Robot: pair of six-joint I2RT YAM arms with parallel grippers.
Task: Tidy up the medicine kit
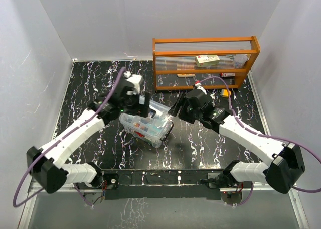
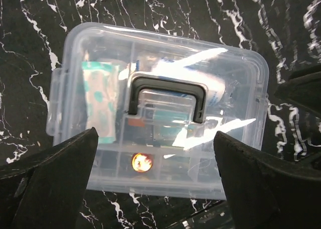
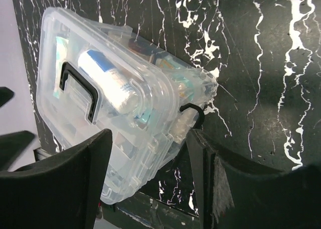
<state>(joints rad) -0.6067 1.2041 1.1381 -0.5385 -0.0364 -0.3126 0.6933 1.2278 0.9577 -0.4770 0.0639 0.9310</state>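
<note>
The medicine kit (image 1: 146,123) is a clear plastic box lying on the black marbled table, its lid down. The lid's dark handle (image 2: 167,96) faces up. Through the lid I see a teal patterned packet (image 2: 100,98) and a white bottle (image 3: 108,83). My left gripper (image 2: 155,138) hangs open just above the lid, its fingers wide apart over the kit's back part and touching nothing. My right gripper (image 3: 148,133) is at the kit's right end (image 3: 165,133), with that corner between its fingers, not closed on it. The kit (image 3: 125,63) looks tilted in that view.
An orange wooden rack (image 1: 205,40) with a ribbed clear panel stands at the back right and holds a small box (image 1: 207,60). A small yellow item (image 1: 225,93) lies in front of it. White walls close in the table on three sides.
</note>
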